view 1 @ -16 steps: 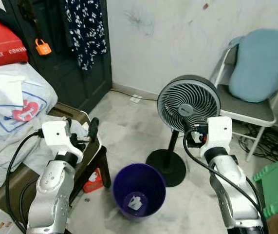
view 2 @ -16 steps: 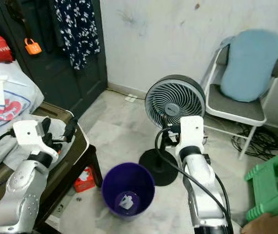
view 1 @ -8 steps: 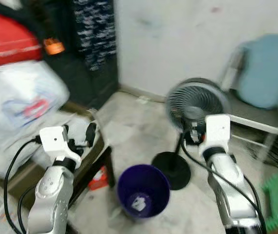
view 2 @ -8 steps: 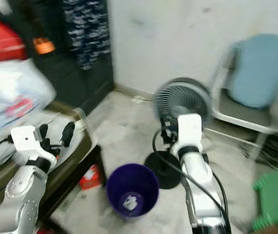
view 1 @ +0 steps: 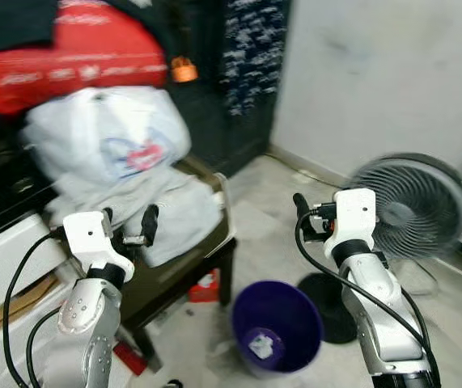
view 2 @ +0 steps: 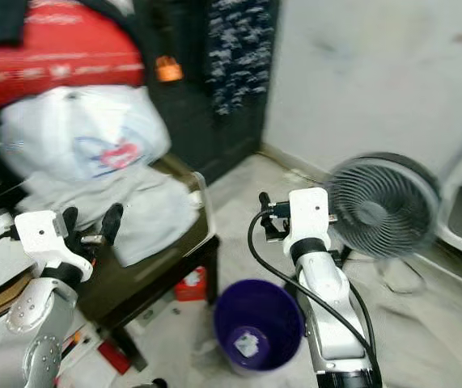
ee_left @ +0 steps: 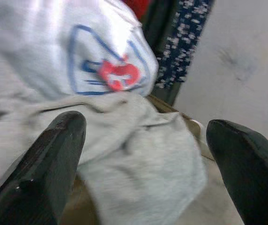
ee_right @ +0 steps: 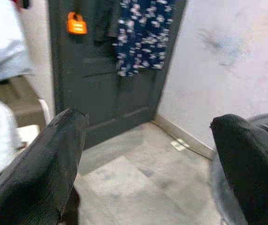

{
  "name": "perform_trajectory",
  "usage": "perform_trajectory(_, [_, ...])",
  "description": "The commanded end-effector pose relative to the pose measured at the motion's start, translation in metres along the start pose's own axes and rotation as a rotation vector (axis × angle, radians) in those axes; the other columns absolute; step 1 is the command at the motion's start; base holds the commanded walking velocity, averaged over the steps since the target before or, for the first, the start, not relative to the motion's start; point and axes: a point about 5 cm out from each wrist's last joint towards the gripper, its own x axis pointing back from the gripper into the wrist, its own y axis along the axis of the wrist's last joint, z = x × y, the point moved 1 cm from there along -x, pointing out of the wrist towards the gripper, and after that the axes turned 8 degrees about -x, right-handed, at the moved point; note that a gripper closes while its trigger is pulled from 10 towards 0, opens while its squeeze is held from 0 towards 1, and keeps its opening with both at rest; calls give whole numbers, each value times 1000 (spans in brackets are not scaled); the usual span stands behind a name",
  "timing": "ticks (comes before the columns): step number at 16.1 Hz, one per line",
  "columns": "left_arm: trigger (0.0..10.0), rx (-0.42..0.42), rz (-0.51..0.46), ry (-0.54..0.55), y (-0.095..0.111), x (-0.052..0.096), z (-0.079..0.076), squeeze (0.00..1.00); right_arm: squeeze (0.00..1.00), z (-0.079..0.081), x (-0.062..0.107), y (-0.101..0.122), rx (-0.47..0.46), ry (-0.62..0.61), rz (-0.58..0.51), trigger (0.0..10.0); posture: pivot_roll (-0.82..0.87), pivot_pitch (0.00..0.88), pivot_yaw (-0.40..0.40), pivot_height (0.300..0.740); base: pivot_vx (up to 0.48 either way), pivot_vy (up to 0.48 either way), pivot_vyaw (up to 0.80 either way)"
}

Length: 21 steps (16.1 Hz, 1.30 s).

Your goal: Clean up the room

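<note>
- Low table at 9 o'clock, piled with white bag and grey cloth.
- Fan at 3 o'clock.
- Purple bin at 6 o'clock, paper scrap inside.
- Left gripper over the cloth, fingers apart.
- Right gripper fingers apart, facing dark door.

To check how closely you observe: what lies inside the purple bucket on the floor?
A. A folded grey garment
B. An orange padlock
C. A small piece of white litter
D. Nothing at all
C: a small white scrap lies on the bottom of the purple bucket, between the low table and the fan's base.
</note>
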Motion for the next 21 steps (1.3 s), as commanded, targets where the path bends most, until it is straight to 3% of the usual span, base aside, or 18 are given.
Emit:
perform_trajectory(1, [10000,-19,-20,3,7,-2,-2,0,0,-1,1,5,-3,1,-17,10000,-93,0,-15,740,0,0,800])
perform_trajectory(21, [10000,-97,-55,27,17,-12,0,0,0,6,-8,9,-22,17,-44,10000,-74,0,-16,740,0,0,800])
